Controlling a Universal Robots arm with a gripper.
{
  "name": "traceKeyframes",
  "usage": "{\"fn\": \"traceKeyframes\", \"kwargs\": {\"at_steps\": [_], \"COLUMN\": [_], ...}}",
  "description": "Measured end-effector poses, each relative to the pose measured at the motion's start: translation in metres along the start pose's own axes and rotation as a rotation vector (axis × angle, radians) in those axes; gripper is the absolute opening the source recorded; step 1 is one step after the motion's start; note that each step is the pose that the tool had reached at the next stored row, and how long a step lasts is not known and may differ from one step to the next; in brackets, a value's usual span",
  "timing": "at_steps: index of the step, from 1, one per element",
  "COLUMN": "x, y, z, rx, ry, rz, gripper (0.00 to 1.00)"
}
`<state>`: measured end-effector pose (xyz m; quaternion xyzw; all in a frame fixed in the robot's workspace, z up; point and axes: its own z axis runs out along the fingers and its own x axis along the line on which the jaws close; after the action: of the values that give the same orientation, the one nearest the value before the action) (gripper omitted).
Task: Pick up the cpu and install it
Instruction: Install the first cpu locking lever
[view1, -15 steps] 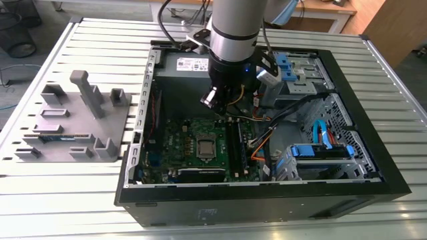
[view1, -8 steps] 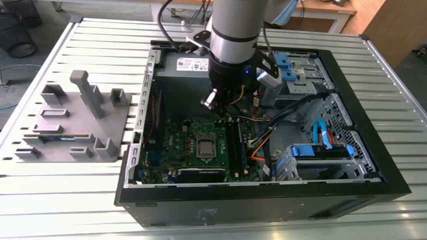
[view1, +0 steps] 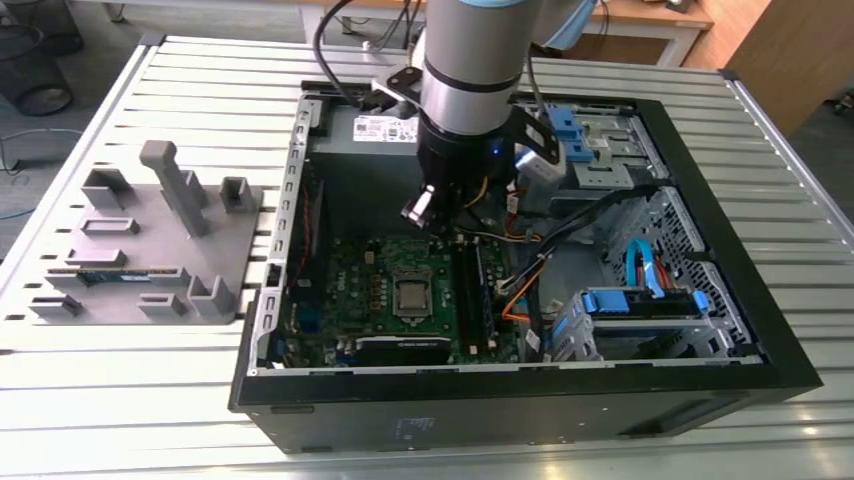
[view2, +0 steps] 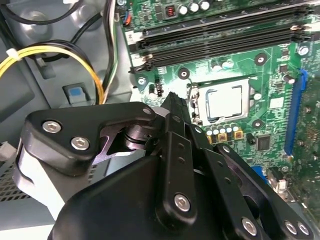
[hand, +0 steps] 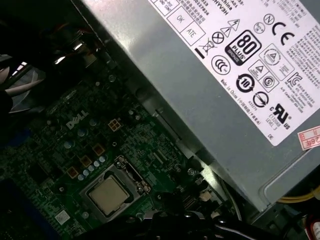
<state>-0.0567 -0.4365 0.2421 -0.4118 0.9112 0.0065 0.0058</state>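
On the exterior view's left, a grey moulded fixture (view1: 147, 245) of upright posts and slots sits on the ribbed metal tabletop (view1: 107, 400), well apart from the arm, with bare slats around it. Just beside it on the right stands the open black case (view1: 521, 400), its raised walls boxing in the green board (view1: 387, 290) on every side. The arm (view1: 467, 90) comes down into the case at its far part, next to the grey power supply (hand: 210, 90), whose flat metal side lies along the far edge of the board. The gripper (view1: 424, 208) hangs above the board, far of the socket, with open air beneath it; its fingers are shut on nothing. The cpu (view2: 226, 103) lies flat inside the silver socket frame (view2: 192, 107), near the middle of the board: a small square with a dull, pale metal top and a thin darker rim, also seen in the first wrist view (hand: 109, 195). Long black memory slots (view2: 220, 40) run just beside the socket. On the right, loose cables (view1: 534, 260) and blue-tabbed drive bays (view1: 641, 300) crowd the case.
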Motion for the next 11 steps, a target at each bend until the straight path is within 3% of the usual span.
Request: {"fn": "traceKeyframes", "kwargs": {"at_steps": [11], "x": [0.0090], "y": [-0.0079], "z": [-0.0002], "rx": [0.0000], "ry": [0.0000], "rz": [0.000], "gripper": [0.11]}}
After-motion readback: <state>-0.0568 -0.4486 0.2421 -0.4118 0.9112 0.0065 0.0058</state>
